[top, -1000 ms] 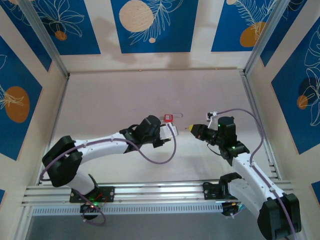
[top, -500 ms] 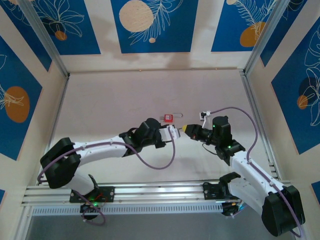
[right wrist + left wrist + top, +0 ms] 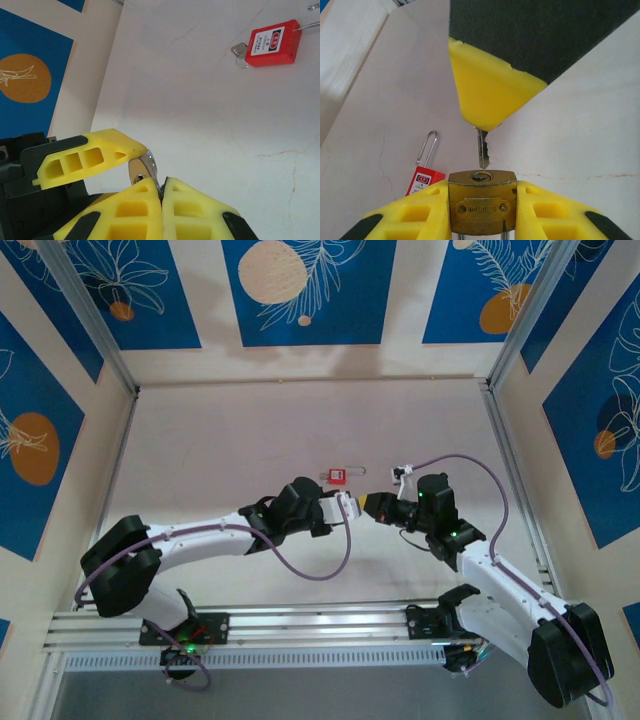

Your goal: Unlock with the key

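The key is a thin silver blade pinched in the right gripper, whose jaws are pressed together on its head. The left gripper clamps a brass lock by its sides, jaws part-way apart around the body, with the keyhole facing the key.

In the top view the two grippers meet tip to tip near the middle of the table, so the key lies just right of the lock and would have to go left to enter. In the left wrist view the blade's tip sits just short of the keyhole (I cannot tell whether it touches). The blade's long axis runs nearly along the lock's own axis, though it leans a little, and its tip lands slightly to one side of the slot's centre. I judge the next move to be a small correction of that lean, then a straight push along the blade. The right arm carries the key, so it is the one to advance, while the left only has to hold firm.

A red lock lies flat on the table just beyond the meeting point, clear of the line of travel. The side walls are well apart from both arms, which leaves free room all round.
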